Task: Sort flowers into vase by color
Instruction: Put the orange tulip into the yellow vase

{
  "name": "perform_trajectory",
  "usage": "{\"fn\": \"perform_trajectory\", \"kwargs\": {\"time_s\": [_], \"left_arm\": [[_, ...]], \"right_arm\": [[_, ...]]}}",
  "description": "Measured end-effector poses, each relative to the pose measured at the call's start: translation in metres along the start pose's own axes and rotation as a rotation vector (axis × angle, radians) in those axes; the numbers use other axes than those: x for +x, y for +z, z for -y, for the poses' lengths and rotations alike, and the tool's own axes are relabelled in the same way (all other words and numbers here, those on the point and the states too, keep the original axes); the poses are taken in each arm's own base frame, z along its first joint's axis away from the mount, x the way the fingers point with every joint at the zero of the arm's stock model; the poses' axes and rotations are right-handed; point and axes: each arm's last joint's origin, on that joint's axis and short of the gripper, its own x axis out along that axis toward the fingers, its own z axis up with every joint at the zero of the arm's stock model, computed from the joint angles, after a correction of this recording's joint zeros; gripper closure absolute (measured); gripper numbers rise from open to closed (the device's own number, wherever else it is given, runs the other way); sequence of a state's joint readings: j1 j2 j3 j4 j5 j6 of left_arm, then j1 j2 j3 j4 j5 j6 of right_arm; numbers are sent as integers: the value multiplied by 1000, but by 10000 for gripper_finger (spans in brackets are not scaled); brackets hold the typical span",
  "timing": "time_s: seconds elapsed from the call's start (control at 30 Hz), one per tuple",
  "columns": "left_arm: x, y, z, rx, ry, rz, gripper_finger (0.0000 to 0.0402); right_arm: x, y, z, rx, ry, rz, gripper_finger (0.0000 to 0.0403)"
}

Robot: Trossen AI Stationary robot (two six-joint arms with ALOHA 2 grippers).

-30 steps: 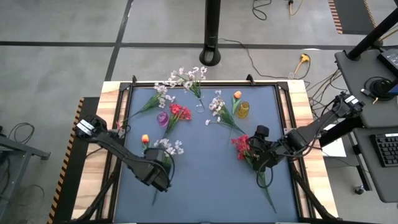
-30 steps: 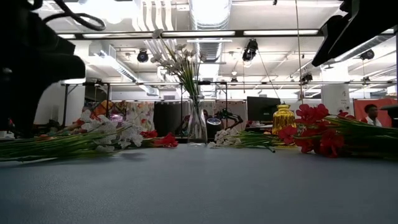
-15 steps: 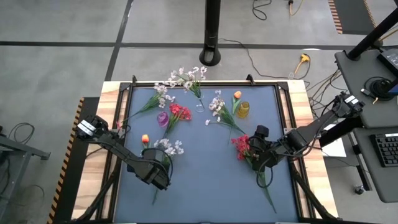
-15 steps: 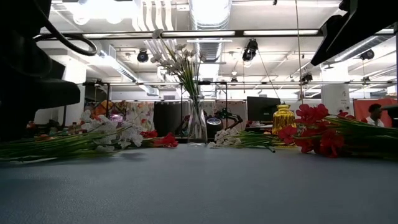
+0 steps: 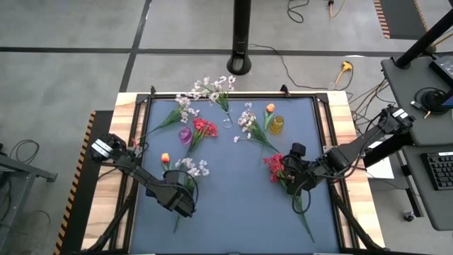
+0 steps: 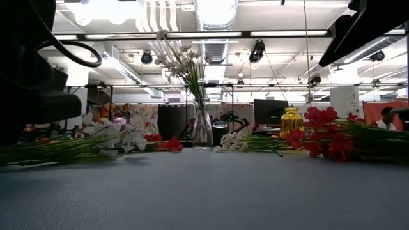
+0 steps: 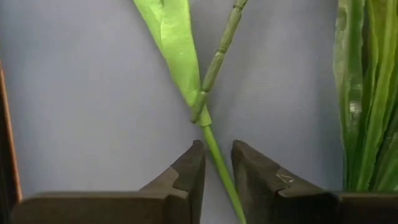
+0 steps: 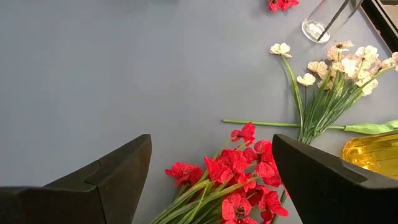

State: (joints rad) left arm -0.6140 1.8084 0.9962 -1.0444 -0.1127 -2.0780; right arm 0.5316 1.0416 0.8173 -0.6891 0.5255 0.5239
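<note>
Nearly shut, the jaws of the left gripper (image 7: 216, 165) stand close on either side of a thin green stem (image 7: 219, 163) lying on the blue-grey table (image 5: 233, 205), with only slivers of gap showing, so I judge the pinch is about made, though I cannot tell whether the pads press it yet. Seen from above, this gripper (image 5: 177, 202) sits low at the near left of the table, over the bare stem of the orange tulip (image 5: 190, 167), a sensible place to grip because the stem there is slim and clear of the blossoms. That tulip lies flat, its long axis running from the near edge toward the far side, flower head pointing away toward the vases. A white spray lies just beside it. The right gripper (image 8: 205, 186) holds its fingers wide apart with nothing between them, poised above the red spray (image 8: 239, 168) at the near right; this spray also lies flat, blossoms toward the table's middle and stem trailing to the near edge. At the far side a clear vase (image 5: 226, 119) already holds white sprays, with a purple vase (image 5: 185, 135) and a yellow vase (image 5: 276, 125) nearby.
</note>
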Motion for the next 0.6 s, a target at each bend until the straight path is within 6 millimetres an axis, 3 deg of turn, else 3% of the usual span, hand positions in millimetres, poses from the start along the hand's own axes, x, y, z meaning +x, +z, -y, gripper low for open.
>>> {"fn": "perform_trajectory", "kwargs": {"time_s": [0.27,0.6], "left_arm": [[1,0,0,-12,-3,7,396],[-5,3,-4,-18,62,35,401]], "right_arm": [[0,0,0,0,0,0,78],[0,0,0,0,0,0,78]]}}
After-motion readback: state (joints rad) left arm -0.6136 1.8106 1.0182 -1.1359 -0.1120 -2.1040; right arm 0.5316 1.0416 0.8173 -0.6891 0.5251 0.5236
